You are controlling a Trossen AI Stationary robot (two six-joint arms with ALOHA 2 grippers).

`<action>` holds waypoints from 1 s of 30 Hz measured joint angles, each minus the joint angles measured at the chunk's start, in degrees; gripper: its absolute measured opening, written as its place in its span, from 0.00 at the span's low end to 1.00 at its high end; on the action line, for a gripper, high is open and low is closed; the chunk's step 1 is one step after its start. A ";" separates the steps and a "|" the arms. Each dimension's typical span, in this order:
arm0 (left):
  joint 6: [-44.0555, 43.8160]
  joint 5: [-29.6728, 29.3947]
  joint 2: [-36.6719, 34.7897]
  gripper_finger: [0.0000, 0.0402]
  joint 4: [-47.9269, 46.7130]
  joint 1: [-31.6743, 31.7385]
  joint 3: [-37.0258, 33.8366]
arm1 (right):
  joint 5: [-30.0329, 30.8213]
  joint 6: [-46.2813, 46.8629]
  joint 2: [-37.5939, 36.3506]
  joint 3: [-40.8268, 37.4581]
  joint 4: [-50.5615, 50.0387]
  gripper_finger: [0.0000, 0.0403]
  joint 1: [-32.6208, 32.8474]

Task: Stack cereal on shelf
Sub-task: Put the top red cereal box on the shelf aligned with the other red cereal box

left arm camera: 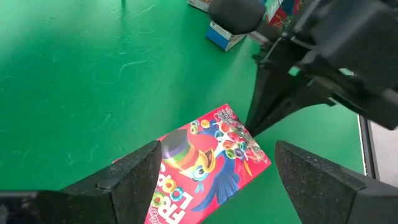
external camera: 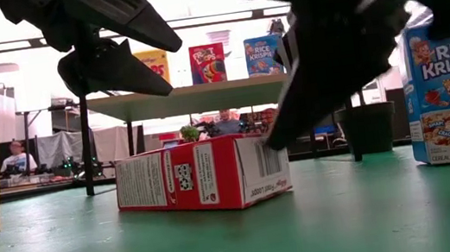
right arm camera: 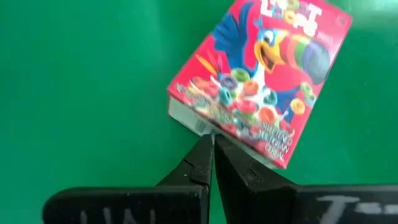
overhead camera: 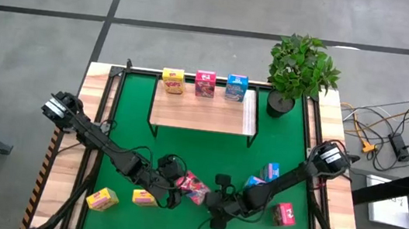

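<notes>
While a red cereal box (overhead camera: 194, 187) lies flat on the green mat (overhead camera: 133, 106) near the table's six o'clock edge, both arms crowd over it. From seven o'clock the left gripper (left arm camera: 214, 180) hangs above the box with its fingers spread wide, straddling the printed face. From five o'clock the right gripper (right arm camera: 212, 163) has its fingers pressed together, their joined tip touching the box's short end.

To do this step well, I judge the right tip should brace or tilt the box by that end while the left fingers drop over its narrow sides and close squarely, without skidding it.

Yellow boxes (overhead camera: 102, 199) lie toward eight o'clock, blue ones (overhead camera: 270, 172) and another red toward four o'clock.

Farther off at twelve o'clock, the shelf (overhead camera: 200, 114) already carries a yellow, a red and a blue box upright along its back edge.
</notes>
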 joint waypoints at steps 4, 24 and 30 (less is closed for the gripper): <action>0.00 0.02 0.00 0.74 -0.02 0.00 0.00 | -0.04 0.02 -0.03 3.08 -3.51 0.02 0.04; -0.02 -0.15 0.00 0.74 0.17 0.00 0.00 | 4.28 0.04 2.59 2.93 -4.11 0.02 -0.55; -0.02 -1.55 0.00 0.74 0.20 0.02 0.00 | 4.07 0.53 3.08 2.85 -4.41 0.02 -0.21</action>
